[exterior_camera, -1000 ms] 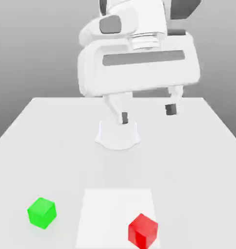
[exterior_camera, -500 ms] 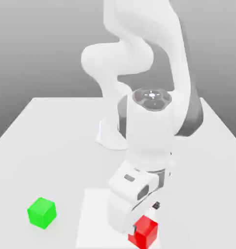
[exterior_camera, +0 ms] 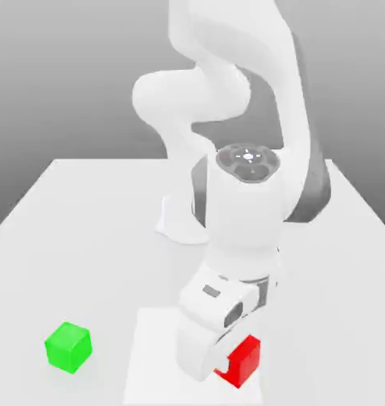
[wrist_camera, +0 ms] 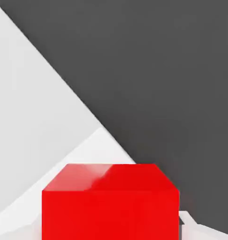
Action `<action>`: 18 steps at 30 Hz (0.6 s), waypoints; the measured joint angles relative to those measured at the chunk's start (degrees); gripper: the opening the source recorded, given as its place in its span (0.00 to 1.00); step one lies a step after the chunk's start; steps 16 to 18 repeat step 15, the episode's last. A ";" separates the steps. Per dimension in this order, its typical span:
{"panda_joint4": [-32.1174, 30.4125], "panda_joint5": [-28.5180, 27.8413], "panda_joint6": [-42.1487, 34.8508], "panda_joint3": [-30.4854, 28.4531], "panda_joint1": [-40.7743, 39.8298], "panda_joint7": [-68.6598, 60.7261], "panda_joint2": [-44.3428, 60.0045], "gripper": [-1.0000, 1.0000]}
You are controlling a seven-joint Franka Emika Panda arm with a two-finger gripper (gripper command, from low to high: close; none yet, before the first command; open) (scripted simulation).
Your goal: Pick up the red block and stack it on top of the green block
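The red block (exterior_camera: 242, 362) is at the near part of the surface (exterior_camera: 322, 277), by the five o'clock corner of the white square (exterior_camera: 152, 365), taking twelve o'clock as the far edge in the exterior view. The fingers (wrist_camera: 193, 230) are closed in on it, one on each side, no wider apart than the block itself, and they have hold of it. I can't tell whether it is clear of what lies under it.

The green block (exterior_camera: 68, 347) sits well apart, toward nine o'clock from the red one, off the white square and with nothing on top. The arm (exterior_camera: 245, 210) reaches over from its base (exterior_camera: 180, 226), which stands toward eleven o'clock.

So, as I judge it, the picking-up is in hand and the stacking is all to come. The next move calls for a straight lift, high enough to pass over the green block, then a swing toward nine o'clock. The hand needs to line the red block up squarely before lowering and letting go; set down off-centre, it could tip or slide off.
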 joint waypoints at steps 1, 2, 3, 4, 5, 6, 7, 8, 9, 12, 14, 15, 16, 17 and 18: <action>-0.58 -0.05 -0.45 -1.71 -1.30 1.22 -1.01 0.00; -1.18 -0.11 -0.84 -3.44 -2.61 2.47 -1.98 0.00; -1.80 -0.19 -1.21 -5.20 -3.96 3.76 -2.94 0.00; -2.44 -0.26 -1.56 -6.91 -5.54 5.08 -3.91 0.00; -3.10 -0.35 -1.91 -8.78 -7.40 6.43 -4.89 0.00; -3.69 -0.39 -2.18 -10.59 -9.98 7.85 -5.72 0.00; -3.96 0.46 -1.76 -12.05 -12.21 8.63 -5.48 0.00; -4.03 1.72 -0.78 -12.25 -13.09 8.41 -4.45 0.00; -3.99 3.27 0.50 -11.94 -13.64 7.64 -3.00 0.00; -3.72 8.50 4.97 -9.24 -15.84 4.17 2.28 0.00; -3.66 9.53 5.92 -8.48 -16.44 3.45 3.40 1.00; -3.66 9.53 5.92 -8.48 -16.44 3.45 3.40 1.00; -3.66 9.53 5.92 -8.48 -16.44 3.45 3.40 1.00; -3.66 9.53 5.92 -8.48 -16.44 3.45 3.40 1.00; -3.66 9.53 5.92 -8.48 -16.44 3.45 3.40 1.00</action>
